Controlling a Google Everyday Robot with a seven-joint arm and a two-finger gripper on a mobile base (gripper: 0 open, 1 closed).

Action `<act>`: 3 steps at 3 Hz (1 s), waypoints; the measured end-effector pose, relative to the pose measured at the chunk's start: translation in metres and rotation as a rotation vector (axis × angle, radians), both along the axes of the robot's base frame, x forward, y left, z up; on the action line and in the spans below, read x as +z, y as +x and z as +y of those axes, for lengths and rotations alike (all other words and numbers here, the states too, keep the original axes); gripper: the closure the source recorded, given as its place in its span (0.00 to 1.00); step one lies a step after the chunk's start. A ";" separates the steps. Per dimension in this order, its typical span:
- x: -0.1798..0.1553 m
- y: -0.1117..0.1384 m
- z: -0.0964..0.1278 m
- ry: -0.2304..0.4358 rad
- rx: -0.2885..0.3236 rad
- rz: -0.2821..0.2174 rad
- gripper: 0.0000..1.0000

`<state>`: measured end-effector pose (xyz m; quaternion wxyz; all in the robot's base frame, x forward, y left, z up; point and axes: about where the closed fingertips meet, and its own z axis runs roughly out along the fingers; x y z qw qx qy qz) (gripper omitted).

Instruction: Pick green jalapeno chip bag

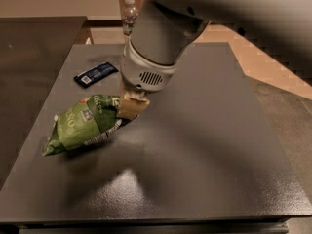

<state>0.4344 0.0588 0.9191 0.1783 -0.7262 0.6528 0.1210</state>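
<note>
The green jalapeno chip bag (83, 123) hangs tilted above the dark grey table (204, 145), its right end higher than its left end. My gripper (130, 105) is at the bag's right end, under the big grey arm, and its cream fingers (132, 107) are shut on that edge of the bag. The bag casts a shadow on the table below it. The rest of the fingers is hidden by the bag.
A dark blue snack bar (95, 74) lies on the table behind the bag. A clear water bottle (128, 14) stands at the table's far edge, partly behind the arm. A second dark table (29, 57) is at the left.
</note>
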 end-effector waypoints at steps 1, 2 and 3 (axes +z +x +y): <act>0.031 0.007 -0.002 0.028 0.000 -0.039 1.00; 0.076 0.013 -0.005 0.080 -0.011 -0.093 1.00; 0.077 0.013 -0.005 0.081 -0.011 -0.094 1.00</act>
